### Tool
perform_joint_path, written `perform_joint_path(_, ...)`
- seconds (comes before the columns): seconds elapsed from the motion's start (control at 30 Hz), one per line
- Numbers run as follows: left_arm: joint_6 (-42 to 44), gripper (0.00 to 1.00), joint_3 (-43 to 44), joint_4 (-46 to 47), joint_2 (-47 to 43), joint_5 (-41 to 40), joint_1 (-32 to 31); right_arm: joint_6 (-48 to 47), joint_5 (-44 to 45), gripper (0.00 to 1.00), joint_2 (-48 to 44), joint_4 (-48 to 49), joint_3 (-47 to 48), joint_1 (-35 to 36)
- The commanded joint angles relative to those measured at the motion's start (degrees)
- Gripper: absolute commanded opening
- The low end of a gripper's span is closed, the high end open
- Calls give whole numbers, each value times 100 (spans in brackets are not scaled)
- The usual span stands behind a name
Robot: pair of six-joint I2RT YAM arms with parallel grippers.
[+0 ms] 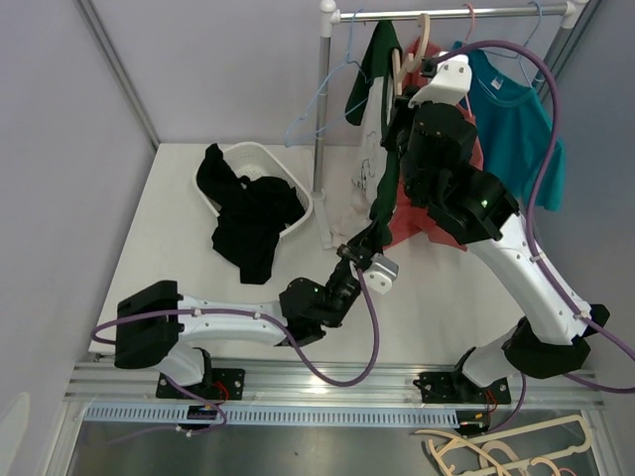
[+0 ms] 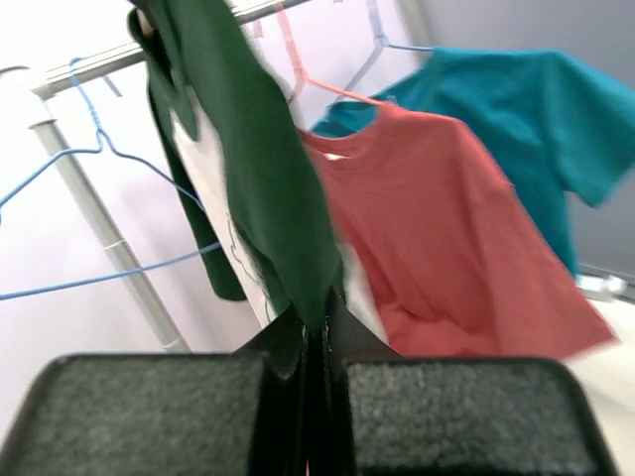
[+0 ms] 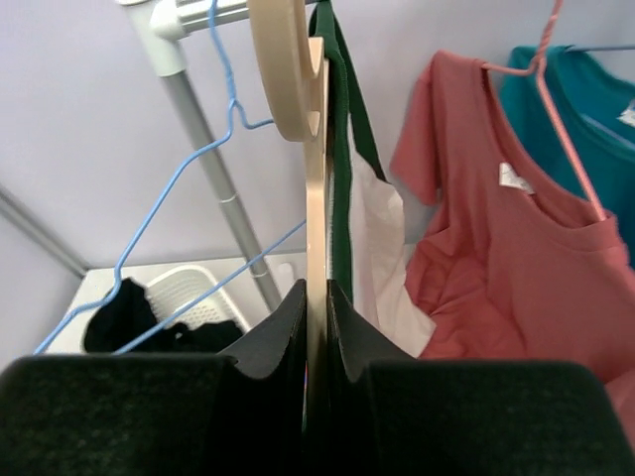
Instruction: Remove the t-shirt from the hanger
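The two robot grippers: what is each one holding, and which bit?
The left gripper pinches a sleeve of the dark green and white t-shirt. The right gripper clamps the pale wooden hanger near its top.

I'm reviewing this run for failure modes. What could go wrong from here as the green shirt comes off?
1. The left gripper pinches only a sleeve of the green t-shirt; a pull might slip the cloth free.
2. The shirt hangs on the wooden hanger clamped by the right gripper; it could snag there.
3. The red t-shirt hangs close beside and might get dragged along.
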Motion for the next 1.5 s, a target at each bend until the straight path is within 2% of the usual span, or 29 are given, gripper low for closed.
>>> perform_joint_path(0.0,50,1,-231,173,-429,123,-422,-278,167,0,124,937,440,-345)
perform_joint_path(0.17,366,1,-662,832,-368,-281,-1108,-321,-263,0,677,928,1064,-1057)
perform_joint_path(0.3,647,1,-794,1648,166,-701,-1627,-269,-465,0,1020,692,1556,-1365)
perform_joint_path(0.33,691,1,-786,2015,290,-782,-1672,-225,-510,0,1065,612,1653,-1392)
perform_joint_path(0.53,437,1,-1022,2396,783,-1045,-2006,-278,-624,0,1232,577,2030,-1533)
perform_joint_path(0.6,331,1,-926,2441,871,-1282,-1928,-129,-703,0,1329,148,2416,-1524)
perform_joint_path(0.67,218,1,-891,2424,907,-1310,-1787,64,-904,0,1224,-74,2392,-1498)
perform_joint_path(0.77,-256,1,-724,1696,688,-1231,-1287,355,-1037,0,857,-285,2015,-1358)
perform_joint_path(0.8,-432,1,-698,1172,583,-1196,-990,381,-1029,0,742,-372,1918,-1305)
perform_joint_path(0.87,-1099,1,-575,528,224,-951,-663,452,-1055,0,548,-688,1838,-1165)
perform_joint_path(0.9,-1397,1,-522,-267,91,-854,-313,443,-1098,0,504,-794,1856,-1120)
perform_joint_path(0.97,-2241,1,-277,-1018,-138,-477,58,487,-1151,0,477,-1127,2074,-1076)
perform_joint_path(1.03,-2856,1,127,-2245,-280,-274,602,557,-1344,0,372,-1594,2111,-971)
perform_joint_path(1.17,-2859,1,1197,-2988,-157,-115,1043,776,-1406,0,-50,-2060,1620,-576)
perform_joint_path(1.2,-2929,1,1375,-3208,-113,-123,1174,838,-1433,0,-277,-2087,1253,-445)
perform_joint_path(1.37,-4080,1,2746,-5368,151,385,1702,1076,-1643,0,-788,-2551,336,-276)
perform_joint_path(1.47,-4073,1,3230,-5696,334,387,1870,1225,-1811,0,-1061,-2798,46,-66)
